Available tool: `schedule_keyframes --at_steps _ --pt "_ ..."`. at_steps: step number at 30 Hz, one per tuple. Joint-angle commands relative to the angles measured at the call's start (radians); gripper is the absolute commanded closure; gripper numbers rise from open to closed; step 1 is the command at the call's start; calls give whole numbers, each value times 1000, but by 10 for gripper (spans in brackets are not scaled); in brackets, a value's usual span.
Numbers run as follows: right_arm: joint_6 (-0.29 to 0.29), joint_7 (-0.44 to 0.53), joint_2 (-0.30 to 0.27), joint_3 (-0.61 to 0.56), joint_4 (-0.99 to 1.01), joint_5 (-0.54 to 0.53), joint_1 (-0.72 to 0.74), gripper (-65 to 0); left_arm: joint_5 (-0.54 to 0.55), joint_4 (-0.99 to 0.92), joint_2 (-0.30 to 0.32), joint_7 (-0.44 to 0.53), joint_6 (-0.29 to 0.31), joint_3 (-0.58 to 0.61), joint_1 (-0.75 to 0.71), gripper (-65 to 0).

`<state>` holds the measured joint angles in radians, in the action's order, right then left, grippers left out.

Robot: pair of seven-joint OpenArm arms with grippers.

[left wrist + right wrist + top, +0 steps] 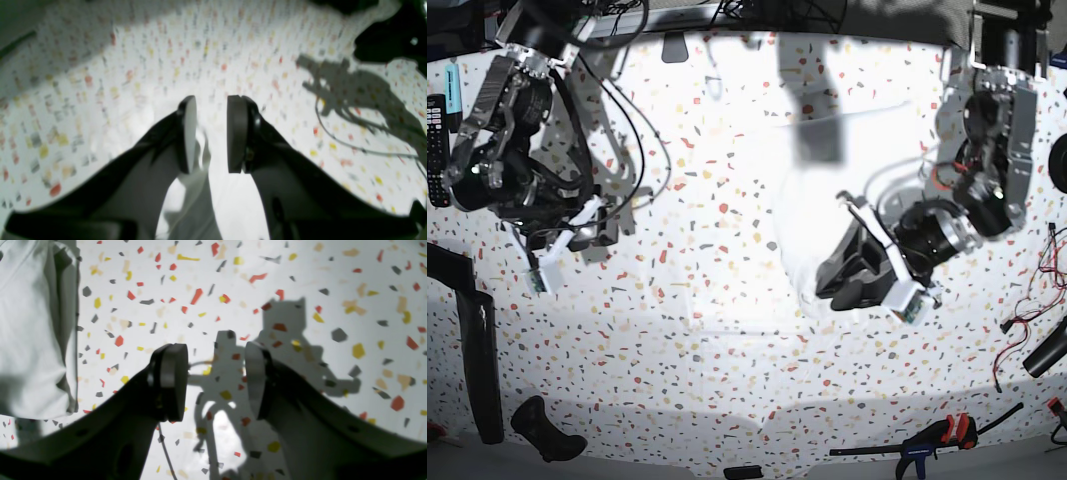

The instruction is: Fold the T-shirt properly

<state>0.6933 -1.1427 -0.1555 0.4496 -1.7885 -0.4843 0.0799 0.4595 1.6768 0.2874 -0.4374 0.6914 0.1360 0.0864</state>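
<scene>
My two arms: black and silver-grey, cabled all over.
My left gripper [210, 133] has black curved fingers ending in flat, rounded grey pads [190, 133]; my right gripper [215, 381] is built the same way. From the base view both arms show silver-grey housings over black joints, loose black cables looping from the right arm [502, 130], and red wiring on the left arm [987, 150].

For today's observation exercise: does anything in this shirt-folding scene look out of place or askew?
Yes. The T-shirt is not lying flat: in the base view it lies as a blurred bunch below the left gripper, with nothing between its fingers. The right gripper hangs open over bare tabletop, beside the cloth.
</scene>
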Motion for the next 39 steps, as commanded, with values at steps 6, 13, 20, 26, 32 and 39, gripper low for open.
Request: schedule_keyframes --at_steps 6,13,20,26,32,39 --pt "5 15 -8 2 -17 -26 16 -278 -147 7 7 212 3 86 -82 -150" --pt "5 15 -8 2 -17 -51 16 -278 -269 -215 -3 404 -143 121 -71 -150" --pt "5 15 -8 2 -17 -51 11 -278 -269 -493 -28 445 -142 121 -11 -150" --pt "5 17 -9 2 -17 -55 11 -278 -277 -657 -68 513 -138 121 -17 -150" --pt "5 33 -9 2 -17 -133 12 -278 -275 -563 -69 414 -138 121 -10 -150" --pt "5 56 -9 2 -17 -135 14 -278 -253 -292 -68 198 -139 121 -1 -150"
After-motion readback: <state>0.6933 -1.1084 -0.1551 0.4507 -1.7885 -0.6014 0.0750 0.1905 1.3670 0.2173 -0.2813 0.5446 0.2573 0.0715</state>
